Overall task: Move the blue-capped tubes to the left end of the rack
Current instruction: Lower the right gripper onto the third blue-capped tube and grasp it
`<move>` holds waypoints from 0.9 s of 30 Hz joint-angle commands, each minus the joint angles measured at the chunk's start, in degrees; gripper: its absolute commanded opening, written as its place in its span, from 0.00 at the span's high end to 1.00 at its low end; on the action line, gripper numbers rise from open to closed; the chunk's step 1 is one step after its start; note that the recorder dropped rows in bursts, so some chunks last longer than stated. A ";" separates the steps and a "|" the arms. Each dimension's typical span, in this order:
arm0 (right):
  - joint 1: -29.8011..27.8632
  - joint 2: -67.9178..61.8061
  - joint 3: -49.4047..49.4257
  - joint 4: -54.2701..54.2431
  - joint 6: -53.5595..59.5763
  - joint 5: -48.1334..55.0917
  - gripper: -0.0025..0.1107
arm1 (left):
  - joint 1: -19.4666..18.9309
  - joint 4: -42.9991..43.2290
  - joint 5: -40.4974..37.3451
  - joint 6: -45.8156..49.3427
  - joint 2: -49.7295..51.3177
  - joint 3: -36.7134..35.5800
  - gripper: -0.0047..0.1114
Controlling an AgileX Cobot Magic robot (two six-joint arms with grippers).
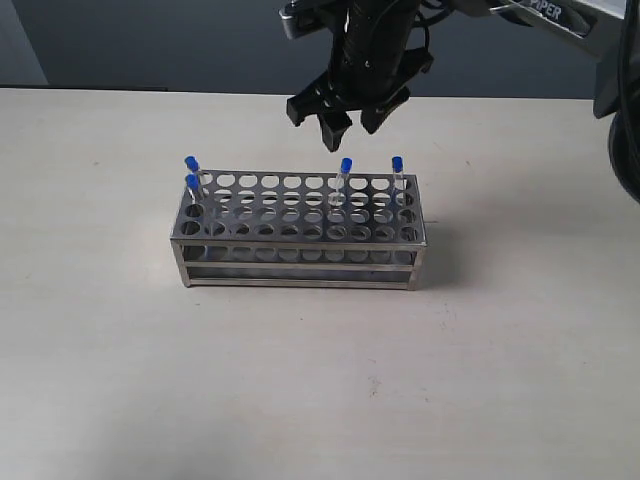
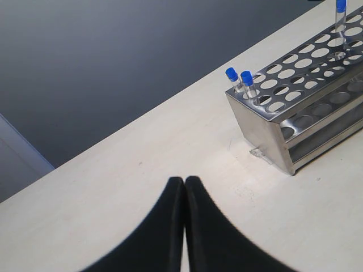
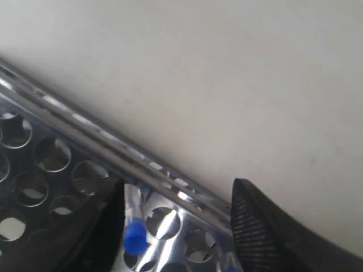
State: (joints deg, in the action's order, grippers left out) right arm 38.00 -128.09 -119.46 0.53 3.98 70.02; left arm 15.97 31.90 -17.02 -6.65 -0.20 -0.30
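The steel rack [image 1: 300,262] stands mid-table. Two blue-capped tubes [image 1: 190,163] [image 1: 191,182] sit in its left end, a third [image 1: 346,166] right of the middle in the back row, and another [image 1: 397,163] near the right end. My right gripper [image 1: 349,133] hangs open just above the third tube. In the right wrist view that tube's cap [image 3: 135,238] lies close to one finger [image 3: 105,226], inside the open right gripper [image 3: 177,190]. My left gripper [image 2: 185,180] is shut and empty over bare table, off the rack's [image 2: 266,127] left end with its two tubes [image 2: 231,73] [image 2: 247,78].
The rack stands on a pale table [image 1: 120,350] with a dark wall behind its far edge. Most of the rack's holes are empty. The right arm's body [image 1: 375,40] reaches in from the top right.
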 commanded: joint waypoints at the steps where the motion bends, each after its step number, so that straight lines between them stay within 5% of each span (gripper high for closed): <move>1: -0.27 -0.27 0.88 -2.21 0.51 -0.06 0.50 | 0.22 -0.14 0.27 -0.28 0.20 0.30 0.95; 11: -0.27 -0.56 4.11 -4.00 0.64 -0.06 0.52 | 0.22 -0.14 0.27 -0.28 0.20 0.30 0.95; 17: -0.27 -0.67 4.39 -5.11 1.99 -0.06 0.92 | 0.22 -0.14 0.27 -0.28 0.20 0.30 0.95; 27: -0.27 2.89 4.39 -5.11 2.58 -0.06 0.96 | 0.22 -0.03 0.40 -0.28 0.20 0.30 0.95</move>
State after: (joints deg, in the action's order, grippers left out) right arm 38.00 -127.78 -115.24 -4.62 6.09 70.21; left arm 15.97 31.90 -17.02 -6.65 -0.20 -0.30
